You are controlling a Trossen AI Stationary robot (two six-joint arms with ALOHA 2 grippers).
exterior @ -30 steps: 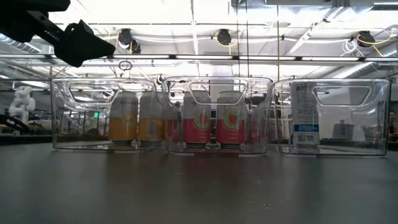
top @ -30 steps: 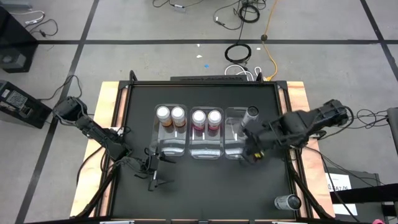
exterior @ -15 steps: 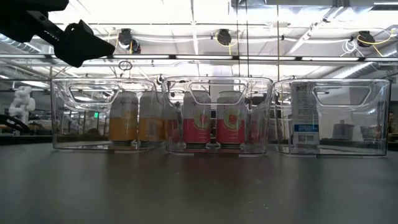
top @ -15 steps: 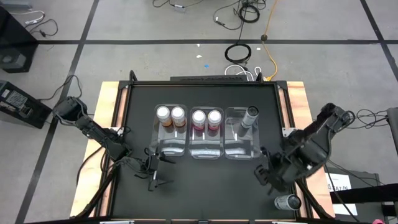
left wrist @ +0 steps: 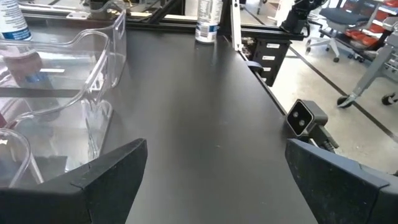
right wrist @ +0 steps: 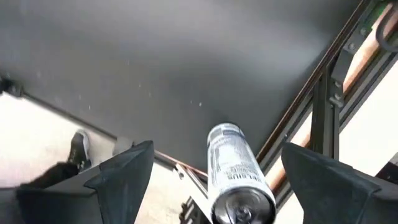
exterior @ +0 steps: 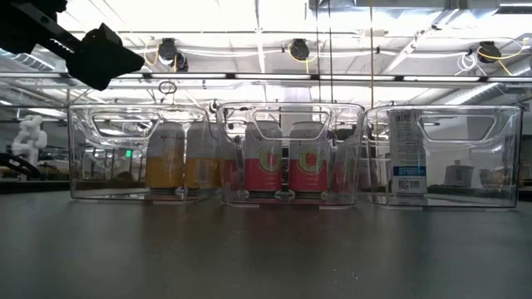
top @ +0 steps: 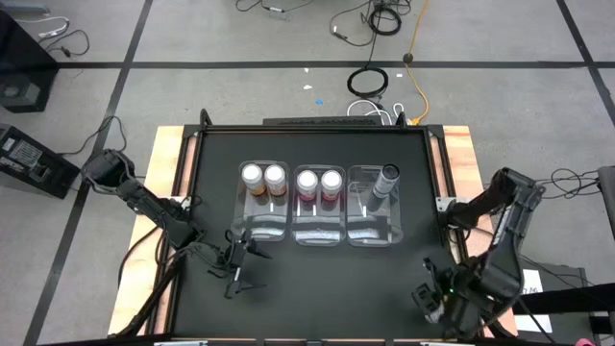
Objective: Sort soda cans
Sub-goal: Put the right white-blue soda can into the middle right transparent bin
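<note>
You won't find any wording here that can be read. The grey can point(exterior: 406, 156) in the right-hand bin point(exterior: 490, 158) carries a panel of small print and a code-like patch, too fine to make out. The pink cans point(exterior: 285, 169) show only a round emblem, no letters. The can point(right wrist: 236, 172) in the right wrist view bears print that stays illegible.

Two orange cans point(top: 263, 176), two pink-red cans point(top: 320, 180), two grey cans point(top: 388, 176), three clear bins point(top: 266, 229), two grippers point(top: 238, 264).
</note>
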